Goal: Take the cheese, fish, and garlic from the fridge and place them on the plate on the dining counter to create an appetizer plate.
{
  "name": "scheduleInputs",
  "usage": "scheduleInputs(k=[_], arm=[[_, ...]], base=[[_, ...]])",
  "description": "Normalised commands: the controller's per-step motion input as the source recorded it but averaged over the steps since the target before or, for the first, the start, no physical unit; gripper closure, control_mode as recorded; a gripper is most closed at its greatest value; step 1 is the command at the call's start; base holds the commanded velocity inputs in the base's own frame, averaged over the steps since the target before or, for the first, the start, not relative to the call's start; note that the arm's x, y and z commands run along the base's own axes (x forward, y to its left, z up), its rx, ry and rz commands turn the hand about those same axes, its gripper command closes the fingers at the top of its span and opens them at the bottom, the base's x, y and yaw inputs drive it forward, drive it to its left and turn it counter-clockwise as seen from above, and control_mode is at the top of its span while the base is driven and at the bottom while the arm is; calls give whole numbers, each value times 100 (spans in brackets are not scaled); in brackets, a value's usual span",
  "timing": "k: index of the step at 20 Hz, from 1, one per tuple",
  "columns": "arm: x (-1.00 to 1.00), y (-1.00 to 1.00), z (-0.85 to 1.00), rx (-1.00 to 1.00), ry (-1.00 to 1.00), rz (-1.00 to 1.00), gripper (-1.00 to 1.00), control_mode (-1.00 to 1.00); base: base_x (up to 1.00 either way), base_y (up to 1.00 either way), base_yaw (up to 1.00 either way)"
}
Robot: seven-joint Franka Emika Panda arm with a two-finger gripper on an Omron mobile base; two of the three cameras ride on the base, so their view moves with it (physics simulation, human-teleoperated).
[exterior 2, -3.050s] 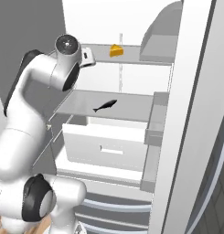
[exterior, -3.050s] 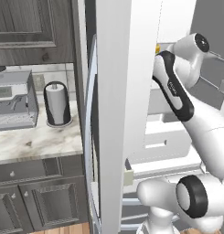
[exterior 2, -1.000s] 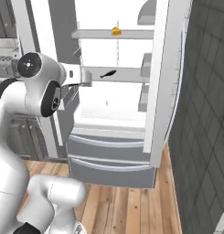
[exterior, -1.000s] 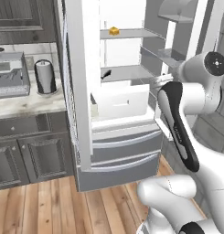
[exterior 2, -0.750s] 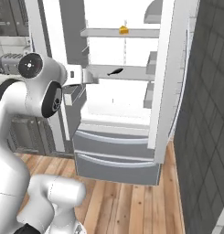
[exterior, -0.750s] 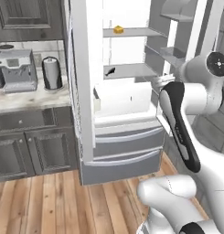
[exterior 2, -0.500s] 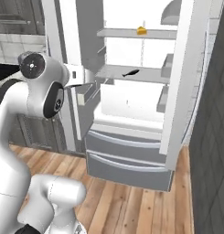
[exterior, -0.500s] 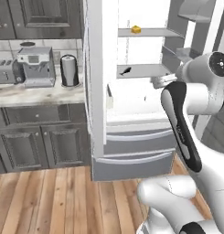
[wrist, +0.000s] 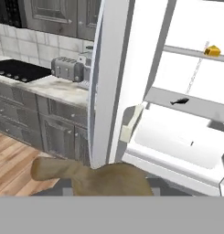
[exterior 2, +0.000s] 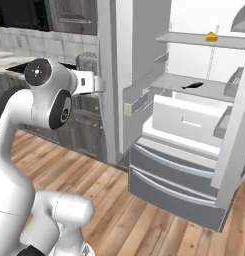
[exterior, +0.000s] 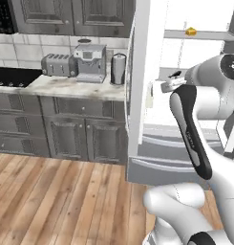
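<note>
No readable text, labels or brands; fridge (exterior 2: 144,60) and counter appliances apparently unmarked, though views coarse.

Arm (exterior: 195,119): glossy white rounded shells, segmented. Dark round joint cap with concentric rings at the wrist. One link carries a long black side panel. Base bulbous, white.

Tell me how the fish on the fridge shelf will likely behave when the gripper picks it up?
The fish is small and slim, so it is probably light and may slip between the fingers. It lies flat on the smooth shelf, so a push would likely slide it, not roll it. Its thin tail looks fragile.
</note>
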Motion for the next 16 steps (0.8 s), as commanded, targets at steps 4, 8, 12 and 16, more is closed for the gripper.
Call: scheduleInputs(k=[4, 8, 12, 16], arm=[[0, 0, 0, 0, 0, 0, 100, 100], [0, 0, 0, 0, 0, 0, 100, 100], [0, 0, 0, 0, 0, 0, 100, 100], [0, 0, 0, 0, 0, 0, 100, 100]], base=[[-42, 23, 45], [-31, 27, 46], [-13, 30, 46], [-5, 35, 46]])
